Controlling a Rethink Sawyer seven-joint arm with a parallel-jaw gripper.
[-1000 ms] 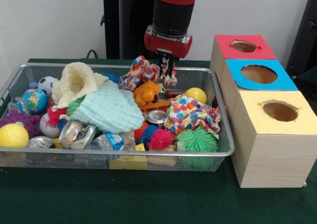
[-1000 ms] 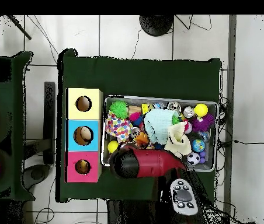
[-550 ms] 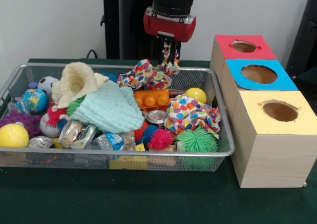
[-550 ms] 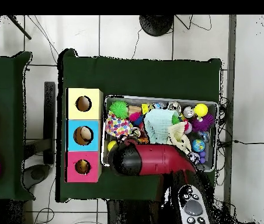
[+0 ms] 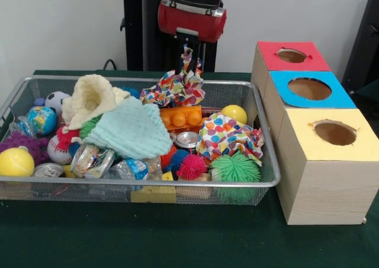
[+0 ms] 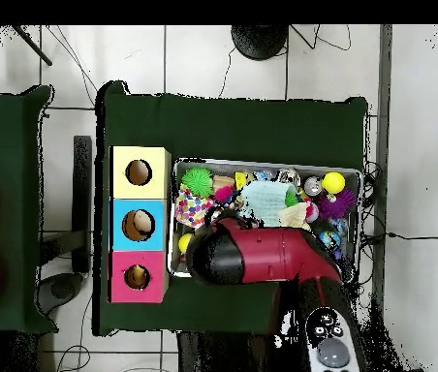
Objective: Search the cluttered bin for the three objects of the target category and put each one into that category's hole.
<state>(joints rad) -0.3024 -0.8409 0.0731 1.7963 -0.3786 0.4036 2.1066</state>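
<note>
My gripper (image 5: 189, 50) hangs over the back of the wire bin (image 5: 267, 182), shut on the top corner of a multicoloured patterned cloth (image 5: 176, 90). The cloth's lower part still drapes near the orange brick (image 5: 181, 117). A second polka-dot cloth (image 5: 228, 136) lies at the bin's right, a mint cloth (image 5: 131, 128) in the middle and a cream cloth (image 5: 92, 97) at the back left. In the overhead view the red arm (image 6: 262, 257) covers the gripper and the held cloth; the polka-dot cloth (image 6: 195, 206) and mint cloth (image 6: 260, 201) show beside it.
Three boxes with round holes stand right of the bin: red (image 5: 271, 59), blue (image 5: 283, 97), yellow (image 5: 305, 146). The bin also holds spiky balls (image 5: 234, 168), a yellow ball (image 5: 235, 112), cans, a baseball and other toys.
The gripper has risen and drifted left, pulling the patterned cloth up off the pile. The orange brick beneath it has tipped down flat.
</note>
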